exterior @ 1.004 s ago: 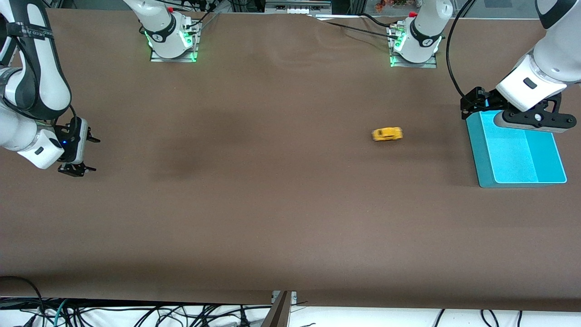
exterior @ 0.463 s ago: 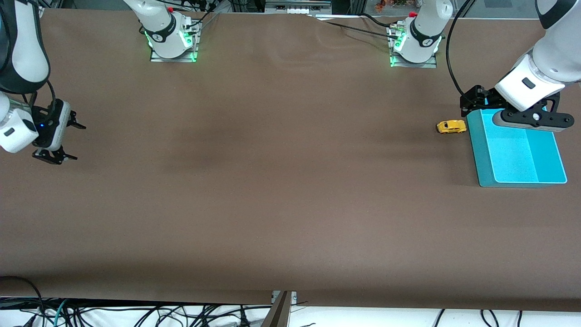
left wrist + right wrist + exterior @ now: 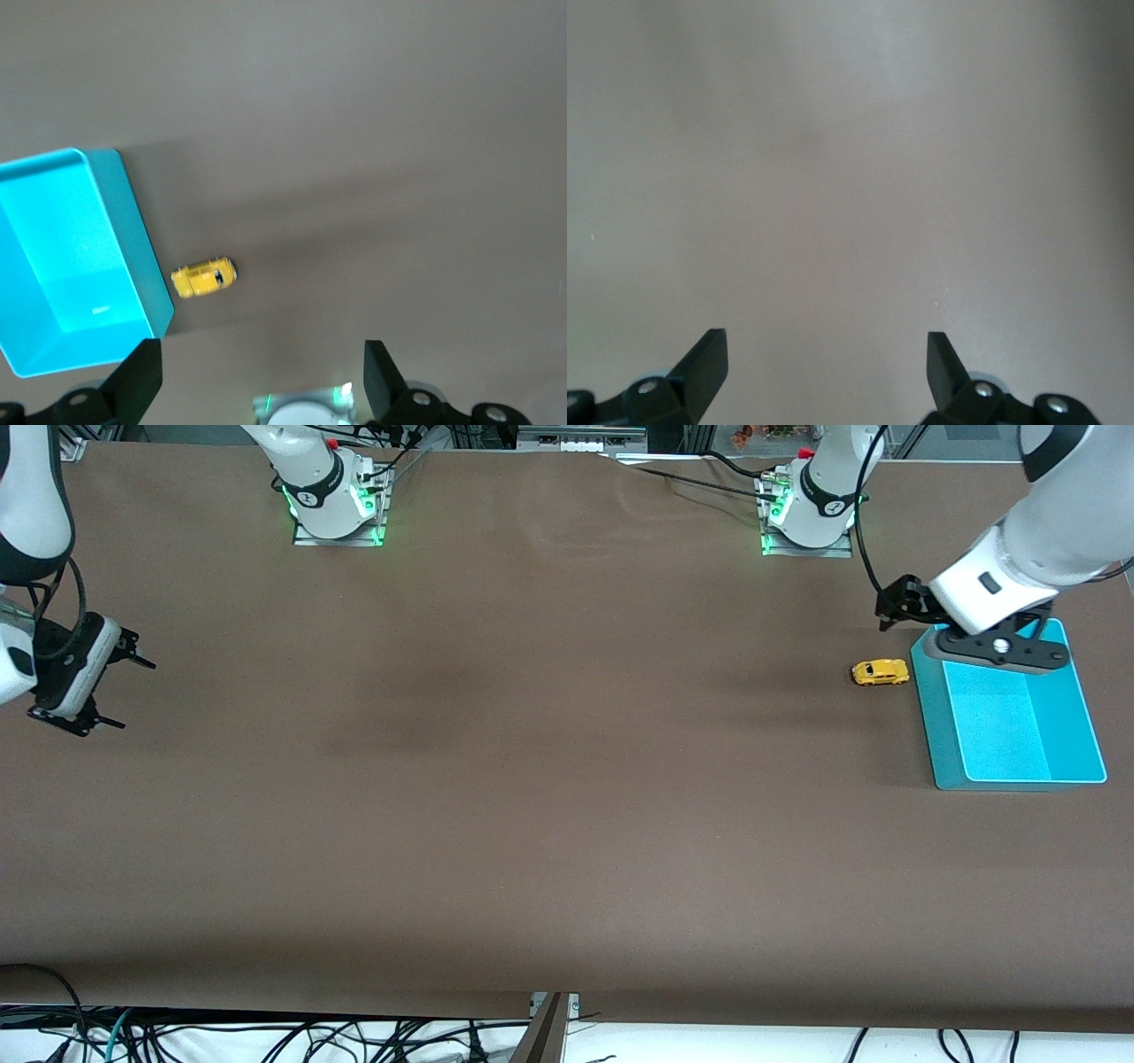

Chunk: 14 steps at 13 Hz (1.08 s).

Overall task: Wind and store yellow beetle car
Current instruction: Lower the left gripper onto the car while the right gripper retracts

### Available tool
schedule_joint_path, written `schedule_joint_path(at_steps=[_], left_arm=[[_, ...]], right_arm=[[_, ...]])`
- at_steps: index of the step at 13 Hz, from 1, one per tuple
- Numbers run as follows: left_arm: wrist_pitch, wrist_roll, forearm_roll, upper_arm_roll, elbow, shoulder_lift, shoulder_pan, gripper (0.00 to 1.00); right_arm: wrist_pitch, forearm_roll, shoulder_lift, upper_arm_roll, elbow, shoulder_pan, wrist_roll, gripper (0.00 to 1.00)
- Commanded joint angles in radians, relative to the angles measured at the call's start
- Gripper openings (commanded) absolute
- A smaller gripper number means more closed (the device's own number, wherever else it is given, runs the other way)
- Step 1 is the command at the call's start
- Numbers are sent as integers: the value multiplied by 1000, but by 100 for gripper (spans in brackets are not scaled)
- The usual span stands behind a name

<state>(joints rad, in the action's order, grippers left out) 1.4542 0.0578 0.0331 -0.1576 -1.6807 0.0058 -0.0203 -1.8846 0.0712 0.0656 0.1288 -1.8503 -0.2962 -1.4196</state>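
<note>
Now yellow beetle car sits on bench against teal bin. Left gripper open, empty, above; right gripper open, rising. Risk: descending finger nudges the car, rolling it away.

the yellow beetle car looks like glossy painted plastic, the turquoise tray beside it like smooth, slightly shiny plastic, and the brown table cover like matt, faintly wrinkled cloth or paper, which one unclear.

Bright, even overhead light; soft shadows on the table; wrist views slightly hazy.
</note>
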Motion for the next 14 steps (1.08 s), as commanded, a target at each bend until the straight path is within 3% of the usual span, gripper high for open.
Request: schedule_joint_path(at_steps=[1,3,7,12,14], left_arm=[[-29,173,-10,-11,-69,5,5,100],[9,295,-6,-11,-149,5,8,100],[257,541,60,-11,-396,-20,20,100],[607,939,109,-11,-661,-29,184,99],[739,1095,204,-11,-758,-33,215,99]], right_arm=[[47,-13,-61,8,3,14,204,99],[48,-34,-93,8,3,46,405,99],[113,-45,-177,5,3,118,815,99],[179,-54,-205,5,40,170,1177,99],[199,-82,-198,3,80,187,1257,99]])
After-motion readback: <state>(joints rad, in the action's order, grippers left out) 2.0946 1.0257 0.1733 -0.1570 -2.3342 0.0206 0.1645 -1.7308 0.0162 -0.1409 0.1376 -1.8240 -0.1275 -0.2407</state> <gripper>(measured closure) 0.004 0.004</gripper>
